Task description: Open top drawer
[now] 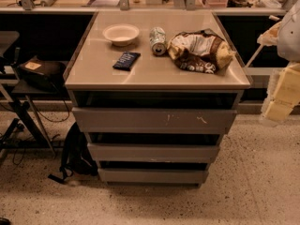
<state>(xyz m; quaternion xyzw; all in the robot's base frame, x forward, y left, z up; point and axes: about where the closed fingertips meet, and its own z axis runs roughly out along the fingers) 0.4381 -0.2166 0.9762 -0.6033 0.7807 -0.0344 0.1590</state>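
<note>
The top drawer (153, 119) is the widest grey handleless front of three in the cabinet, with small white scratch marks right of centre. A dark gap runs above it under the countertop, and its interior does not show. Two shorter, narrower grey fronts sit below it. My gripper (282, 97), cream-coloured, hangs at the right edge of the view, to the right of the cabinet and higher than the top drawer, apart from it. It holds nothing that I can see.
On the countertop (93, 74) are a white bowl (121, 33), a tipped can (158, 41), a dark packet (126, 60) and a crumpled chip bag (200, 51). A black bag (77, 153) lies on the floor at the cabinet's left. A stand with a black case (40, 71) is further left.
</note>
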